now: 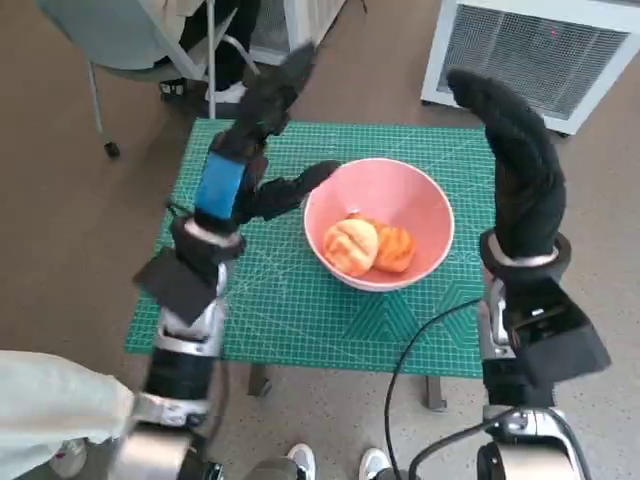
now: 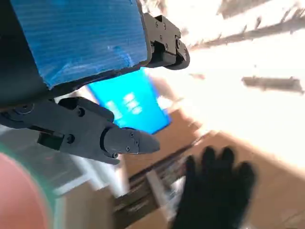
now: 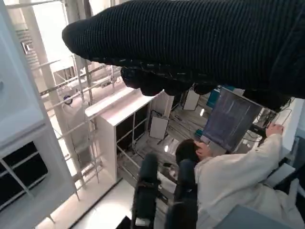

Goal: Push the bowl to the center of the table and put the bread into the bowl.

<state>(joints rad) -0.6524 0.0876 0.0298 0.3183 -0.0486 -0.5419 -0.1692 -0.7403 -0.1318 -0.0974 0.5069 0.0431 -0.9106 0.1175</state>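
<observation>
A pink bowl (image 1: 380, 222) sits upright near the middle of a green-matted table (image 1: 300, 320), mouth facing up. Two pieces of bread (image 1: 366, 246) lie side by side inside it, so the task looks finished. The left robot hand (image 1: 250, 165) is raised, fingers spread, holding nothing. The right robot hand (image 1: 515, 160) is also raised, empty, fingers pointing up.

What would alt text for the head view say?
A pink bowl holding bread sits on a green mat on a small table. The left hand hovers beside the bowl; the right hand is raised, empty.
</observation>
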